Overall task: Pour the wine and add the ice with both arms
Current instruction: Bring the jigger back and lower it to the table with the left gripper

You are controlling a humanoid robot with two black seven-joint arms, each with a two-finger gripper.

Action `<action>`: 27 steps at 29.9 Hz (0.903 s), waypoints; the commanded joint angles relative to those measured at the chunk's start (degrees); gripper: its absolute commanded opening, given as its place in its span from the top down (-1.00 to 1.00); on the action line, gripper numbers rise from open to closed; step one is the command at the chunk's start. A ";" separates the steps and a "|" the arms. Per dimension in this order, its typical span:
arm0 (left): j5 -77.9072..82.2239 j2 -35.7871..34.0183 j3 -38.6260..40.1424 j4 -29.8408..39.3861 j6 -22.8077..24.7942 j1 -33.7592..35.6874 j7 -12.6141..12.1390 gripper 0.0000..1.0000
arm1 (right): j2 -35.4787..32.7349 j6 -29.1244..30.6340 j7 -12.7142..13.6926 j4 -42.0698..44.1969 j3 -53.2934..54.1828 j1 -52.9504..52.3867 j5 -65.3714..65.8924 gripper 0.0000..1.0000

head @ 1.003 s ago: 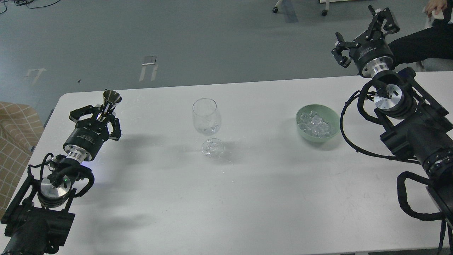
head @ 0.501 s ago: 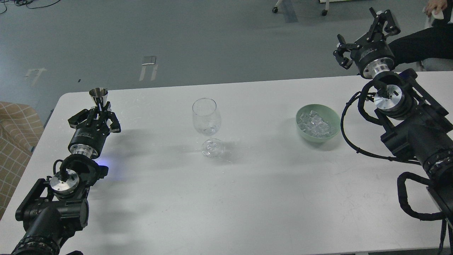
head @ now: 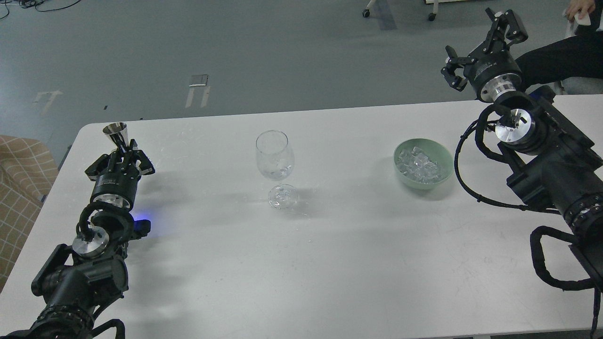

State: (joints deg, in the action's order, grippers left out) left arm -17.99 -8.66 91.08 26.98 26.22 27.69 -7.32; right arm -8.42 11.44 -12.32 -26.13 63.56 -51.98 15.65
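Steel jigger (head: 116, 132), a small cone-shaped measure, sits at the far-left of the white table (head: 330, 245), well left of the wine glass (head: 275, 155), which I take as my landmark. My left gripper (head: 123, 157) is clamped on the jigger's narrow waist, fingers drawn in around it, cup mouth up and roughly upright. I cannot see whether any wine is inside; the liquid is not visible from the head view.

The wine glass stands upright near table centre, its foot directly beneath its bowl. A glint low in the bowl could be liquid or an ice cube; I cannot tell which.

Right of the glass, clearly apart from it, is the green bowl (head: 423, 163) holding the ice (head: 419, 165), a heap of clear cubes.

Further right and beyond the table's far edge, my right gripper (head: 480, 52) hangs in the air with its fingers spread wide, holding nothing.

Judgement: the pour step looks finished, measure still grasped but away from the glass. Next move calls for lowering the jigger to the table at the far left, then letting go. The right arm must then descend to the bowl for a cube.
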 commanded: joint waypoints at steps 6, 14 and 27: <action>0.14 -0.22 -0.47 -0.35 -0.47 0.26 -0.06 0.19 | 0.16 -0.45 0.01 0.03 -0.01 0.03 0.00 -1.00; 0.41 0.04 -0.73 -0.53 -0.64 0.35 0.03 0.07 | -0.01 -0.45 0.01 -0.06 -0.01 0.03 0.00 -1.00; 0.50 -0.92 -0.64 -0.88 -1.61 1.58 -0.59 -0.24 | 0.25 -0.45 0.01 -0.06 0.08 0.30 0.00 -1.00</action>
State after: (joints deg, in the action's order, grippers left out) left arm -17.55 -9.21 90.44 26.01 24.64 28.76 -7.66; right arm -8.18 10.98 -12.32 -26.20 63.54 -51.54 15.65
